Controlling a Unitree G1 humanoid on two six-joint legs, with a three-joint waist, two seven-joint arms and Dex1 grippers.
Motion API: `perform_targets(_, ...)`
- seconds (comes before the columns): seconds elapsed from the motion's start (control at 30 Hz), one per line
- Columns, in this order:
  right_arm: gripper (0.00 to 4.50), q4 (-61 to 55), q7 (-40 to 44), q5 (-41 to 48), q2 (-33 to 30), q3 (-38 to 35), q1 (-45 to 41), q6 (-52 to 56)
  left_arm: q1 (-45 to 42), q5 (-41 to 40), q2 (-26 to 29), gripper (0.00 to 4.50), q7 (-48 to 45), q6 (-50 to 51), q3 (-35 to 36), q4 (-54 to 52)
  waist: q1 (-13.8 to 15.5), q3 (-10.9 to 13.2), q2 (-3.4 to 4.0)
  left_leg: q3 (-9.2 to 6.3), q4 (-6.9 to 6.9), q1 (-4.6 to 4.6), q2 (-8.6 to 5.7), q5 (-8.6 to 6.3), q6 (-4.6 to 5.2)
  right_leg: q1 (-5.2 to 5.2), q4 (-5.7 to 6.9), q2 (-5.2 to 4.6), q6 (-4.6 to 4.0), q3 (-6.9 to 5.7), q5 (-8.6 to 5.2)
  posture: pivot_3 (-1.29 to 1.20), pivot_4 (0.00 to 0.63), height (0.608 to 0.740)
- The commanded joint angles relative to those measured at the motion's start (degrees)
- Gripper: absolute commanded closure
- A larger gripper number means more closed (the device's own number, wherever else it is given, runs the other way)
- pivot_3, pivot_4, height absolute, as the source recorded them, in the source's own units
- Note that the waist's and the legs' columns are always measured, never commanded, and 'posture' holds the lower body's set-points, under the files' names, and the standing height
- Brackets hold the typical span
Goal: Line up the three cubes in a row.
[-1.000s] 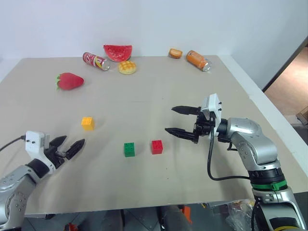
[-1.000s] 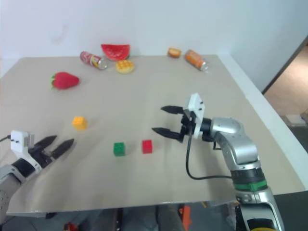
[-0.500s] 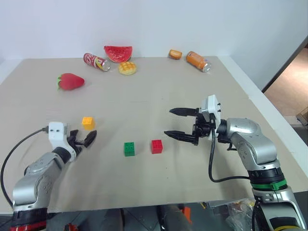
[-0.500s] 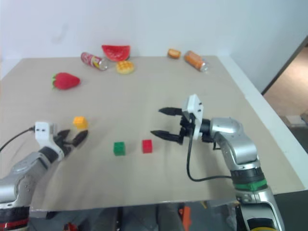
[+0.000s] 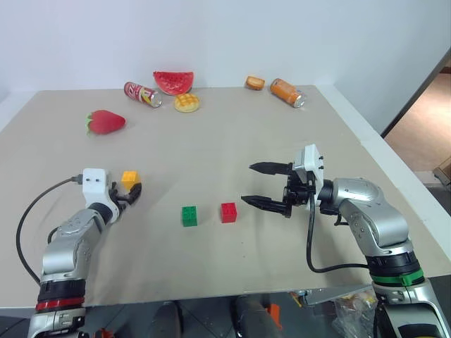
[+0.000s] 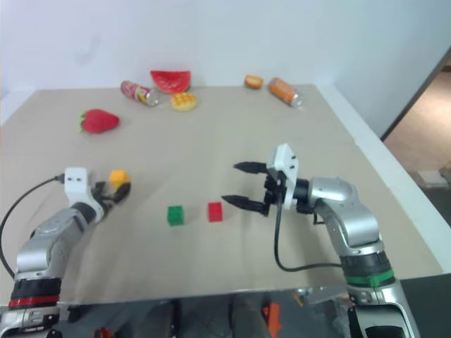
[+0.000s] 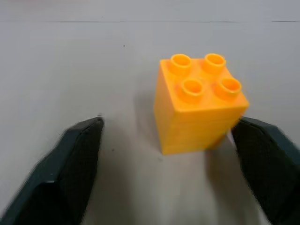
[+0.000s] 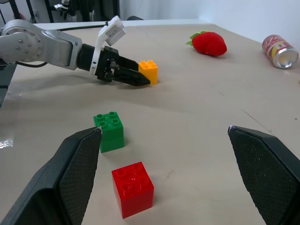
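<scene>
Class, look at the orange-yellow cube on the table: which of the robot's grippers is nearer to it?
Left. The left gripper has its fingers on either side of the orange-yellow cube. The right gripper hangs open far across the table, beside the red cube.

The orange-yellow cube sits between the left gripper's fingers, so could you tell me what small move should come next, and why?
Probably close the left gripper on the orange-yellow cube. The cube stands upright on the table between the fingers; one finger is right beside it, while a clear gap remains at the other. It lies apart from the green cube and red cube, which already sit side by side.
</scene>
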Motion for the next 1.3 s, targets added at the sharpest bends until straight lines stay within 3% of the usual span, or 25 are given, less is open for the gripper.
perform_targets(0.03, 0.00, -2.3, -0.3, 0.9, -0.5, -1.3, -0.2, -0.3, -0.9, 1.2, -0.6, 1.86, 0.1, -0.9, -0.4, 2.9, 0.0, 0.0, 0.00, -0.02, 0.00, 0.00, -0.11, 0.00, 0.00, 0.00, -0.04, -0.10, 0.00, -0.01, 0.00, 0.00, 0.150, 0.740)
perform_targets(0.17, 0.00, -2.4, -0.3, 1.2, -0.6, -1.4, -0.2, -0.1, -1.0, 1.9, -0.7, 3.17, -0.2, -1.6, -0.4, 3.2, 0.0, 0.0, 0.00, -0.04, 0.07, -0.05, -0.34, 0.00, 0.01, 0.05, -0.29, -0.33, 0.00, 0.01, 0.00, 0.00, 0.150, 0.740)
perform_targets(0.2, 0.00, -2.4, -0.3, 1.2, -0.6, -1.4, -0.2, -0.1, -0.9, 2.0, -0.7, 3.23, -0.3, -1.7, -0.5, 3.1, 0.0, 0.0, 0.00, -0.03, 0.07, -0.06, -0.36, 0.01, 0.01, 0.06, -0.35, -0.36, 0.00, 0.02, 0.00, 0.00, 0.150, 0.740)
perform_targets(0.47, 0.00, -1.8, 0.1, 1.0, -0.3, -0.7, -0.8, -0.2, -0.7, 2.2, 0.9, 3.23, -4.8, -5.8, 0.0, 2.2, 0.1, 0.0, 0.00, -0.03, 0.00, -0.14, -0.39, 0.02, 0.03, 0.18, -0.39, -0.38, 0.01, 0.00, 0.01, 0.00, 0.150, 0.740)
perform_targets(0.57, 0.00, -1.3, 0.4, 0.7, -0.3, -0.5, -1.1, -0.4, -1.3, 0.1, 3.3, 3.23, -11.9, -10.9, 1.4, 1.3, 0.1, 0.0, -0.03, -0.03, -0.03, -0.29, -0.36, 0.03, 0.05, 0.08, -0.37, -0.33, 0.06, 0.00, 0.04, 0.00, 0.150, 0.740)
perform_targets(0.77, 0.00, -0.2, 1.2, 0.5, -0.6, -0.6, -1.8, -0.6, 1.7, -6.5, 12.4, 3.23, -37.7, -20.2, 1.8, 0.8, 0.0, 0.0, -0.03, 0.00, -0.32, -0.72, -0.25, 0.00, 0.04, -0.54, -0.23, -0.24, 0.30, 0.03, -0.27, 0.00, 0.150, 0.740)
perform_targets(0.93, 0.00, -0.8, 1.6, 1.4, -1.5, -1.5, -1.6, 0.3, 7.0, -4.4, 19.7, 3.23, -56.0, -29.6, -2.1, 6.0, 0.1, 0.0, 0.01, 0.00, -0.40, -0.94, -0.20, -0.26, 0.22, -0.87, 0.08, -0.15, 0.45, 0.04, -0.64, 0.00, 0.150, 0.740)
perform_targets(1.3, 0.00, -5.5, 3.5, 7.4, -7.9, -7.0, 3.7, 5.8, 4.4, -0.6, 23.2, 3.23, -70.7, -43.0, -5.3, 21.9, 0.5, 0.0, 0.01, 0.08, -0.16, -0.94, -0.17, -0.27, 0.24, -0.80, 0.08, -0.21, 0.11, 0.04, -0.67, 0.00, 0.150, 0.740)
